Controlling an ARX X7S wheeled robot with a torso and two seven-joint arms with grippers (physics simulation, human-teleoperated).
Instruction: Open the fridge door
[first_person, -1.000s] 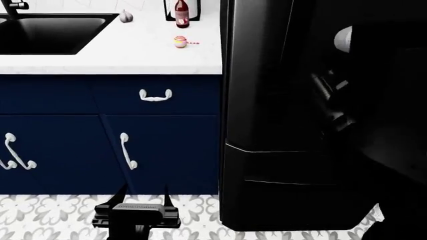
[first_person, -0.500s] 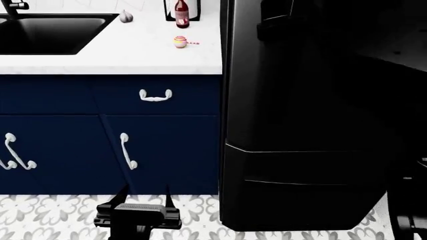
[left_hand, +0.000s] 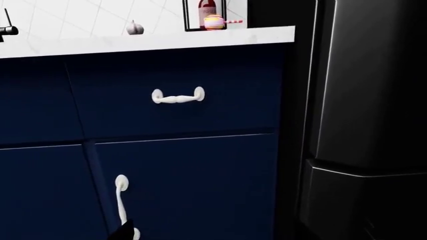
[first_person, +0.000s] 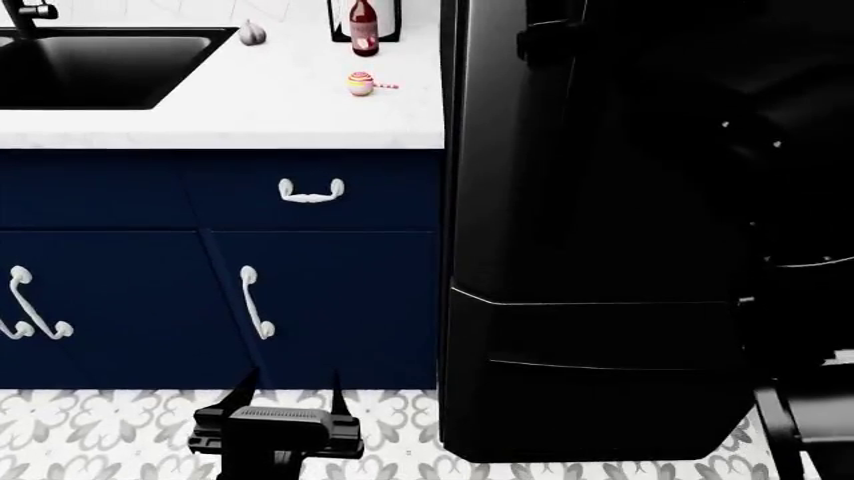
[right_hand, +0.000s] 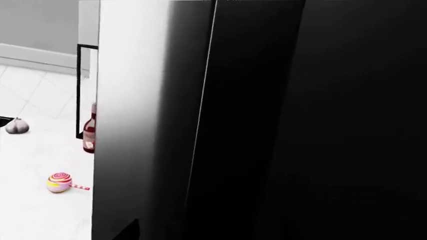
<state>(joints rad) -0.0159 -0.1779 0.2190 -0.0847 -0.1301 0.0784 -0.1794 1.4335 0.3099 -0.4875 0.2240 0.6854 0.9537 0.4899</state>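
Fridge door (first_person: 587, 150) at 3 o'clock of the tabletop (first_person: 267, 110), seemingly not yet swung open. Left gripper (first_person: 287, 385) low at 7 o'clock, fingers apart, empty. Right gripper lost against black; state impossible to tell. Opening apparently remains.

4 white handles (first_person: 311, 191), 1 bottle (first_person: 363, 27), 1 lollipop (first_person: 362, 84), 1 garlic bulb (first_person: 251, 34).

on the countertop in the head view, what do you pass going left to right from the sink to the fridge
sink → garlic bulb → red bottle, with the striped lollipop at about the same point but nearer the counter edge → black fridge door
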